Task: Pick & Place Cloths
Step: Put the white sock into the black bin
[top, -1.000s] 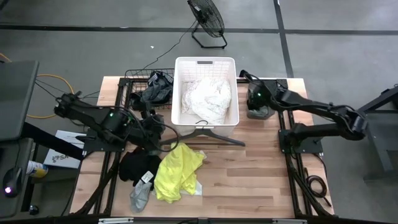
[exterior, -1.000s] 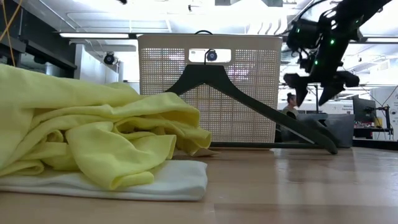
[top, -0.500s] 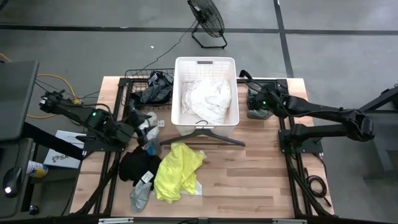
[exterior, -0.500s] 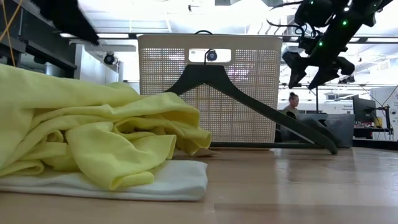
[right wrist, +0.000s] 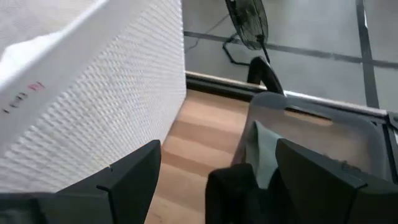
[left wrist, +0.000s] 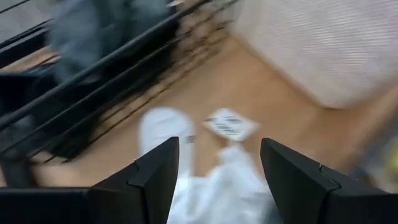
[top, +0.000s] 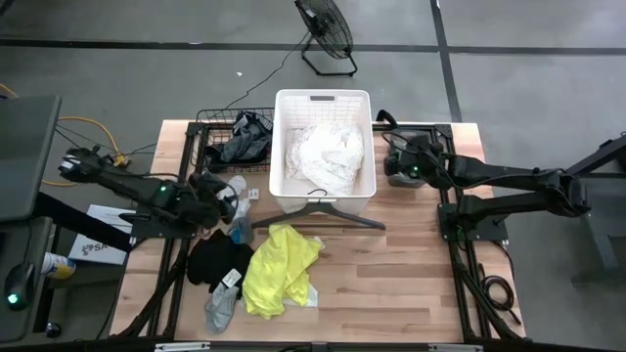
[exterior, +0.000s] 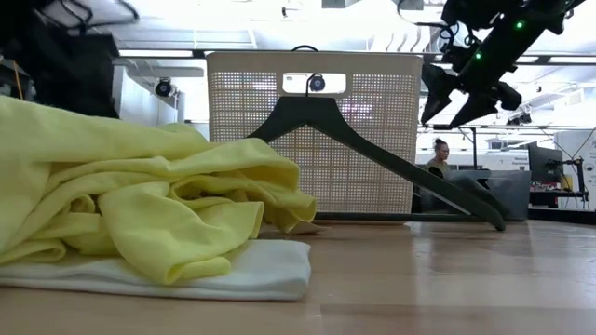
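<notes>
The left end effector (top: pixel 223 200) sat at the middle left of the high view, its fingers (left wrist: pixel 155 177) parted above a small pale cloth (left wrist: pixel 214 186) that lay on the desk below them (the wrist view was blurred, but the fabric plainly lay beyond the fingertips), so I judged it not to be gripping that cloth yet. The right end effector (top: pixel 394 162) hung at the upper right, just beside the white basket (top: pixel 284 122), with its fingers (right wrist: pixel 130 180) spread wide and nothing between them. The large white lacy cloth (top: pixel 323 156) lay inside the basket, the neon yellow cloth (top: pixel 279 266) lay spread on the desk (top: pixel 391 274) at the lower middle of the frame, a black cloth (top: pixel 215 262) sat just left of it, and a small grey one (top: pixel 221 310) lay below that. A dark hanger (top: pixel 328 210) rested against the basket's near wall. From here the likeliest trouble was a loose hold: the pale cloth was soft and might end up only partly caught, so it could slip free on the way across, or its trailing end could snag the hanger or the black wire rack (top: pixel 220 127) and drag either one out of place
</notes>
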{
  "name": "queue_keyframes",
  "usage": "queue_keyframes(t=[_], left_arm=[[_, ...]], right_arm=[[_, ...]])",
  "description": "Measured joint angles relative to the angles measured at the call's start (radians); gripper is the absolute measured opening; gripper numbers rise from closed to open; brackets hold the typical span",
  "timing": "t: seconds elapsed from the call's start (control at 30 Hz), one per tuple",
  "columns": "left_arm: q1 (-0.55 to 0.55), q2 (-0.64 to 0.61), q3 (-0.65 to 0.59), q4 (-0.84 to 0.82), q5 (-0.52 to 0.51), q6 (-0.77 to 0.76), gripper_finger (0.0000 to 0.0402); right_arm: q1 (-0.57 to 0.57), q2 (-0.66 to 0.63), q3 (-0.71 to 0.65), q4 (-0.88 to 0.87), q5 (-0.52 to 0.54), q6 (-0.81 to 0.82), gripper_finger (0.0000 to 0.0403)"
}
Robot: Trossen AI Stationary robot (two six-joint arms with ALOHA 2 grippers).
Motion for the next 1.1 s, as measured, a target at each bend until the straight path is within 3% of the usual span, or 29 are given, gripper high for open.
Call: queue_keyframes(t=[0.3,0.5,0.7,1.1], left_arm=[[0.349,0.158,-0.018,-0.016,0.217,0.068,0.022],[0.513,0.248,-0.018,0.029,0.313,0.107,0.022],[0.594,0.301,-0.018,0.124,0.43,0.194,0.022],[0.611,0.432,-0.018,0.15,0.463,0.186,0.022]], right_arm=[[0.007,0.0,0.0,0.129,-0.006,-0.198,0.0309],[0.042,0.0,0.0,0.189,-0.009,-0.215,0.0309],[0.097,0.0,0.0,0.195,-0.011,-0.209,0.0309],[0.195,0.0,0.0,0.178,-0.002,-0.175,0.0309]])
